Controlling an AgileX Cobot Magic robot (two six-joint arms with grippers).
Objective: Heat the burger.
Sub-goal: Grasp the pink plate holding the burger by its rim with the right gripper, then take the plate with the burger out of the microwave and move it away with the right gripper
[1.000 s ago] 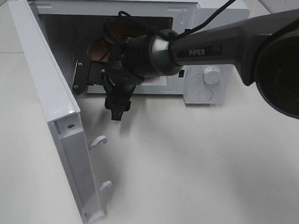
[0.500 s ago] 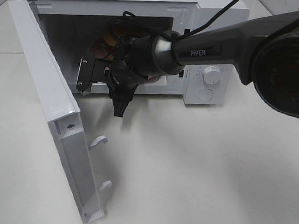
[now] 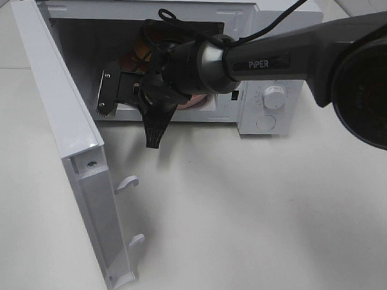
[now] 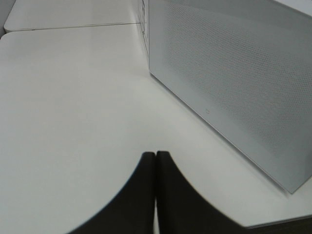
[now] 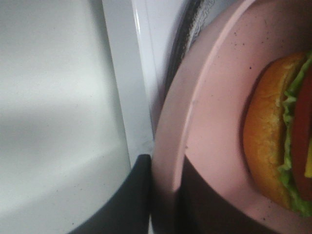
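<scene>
The right gripper (image 5: 163, 195) is closed; its fingers (image 5: 131, 200) still pinch the pink plate (image 5: 214, 122) rim under the burger (image 5: 282, 141), inside the microwave (image 3: 275, 33) at upper centre, so placing is unfinished. Left fingers (image 4: 141, 195) are pressed together.

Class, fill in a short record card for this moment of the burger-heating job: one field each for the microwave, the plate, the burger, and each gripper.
microwave: white, door swung wide open
plate: pink, round, at the microwave's opening, rim between the right gripper's jaws
burger: on the plate, golden bun, lettuce and tomato showing
right gripper: closed on the plate's rim, reaching into the microwave
left gripper: shut, holding nothing, over the table beside the door
</scene>
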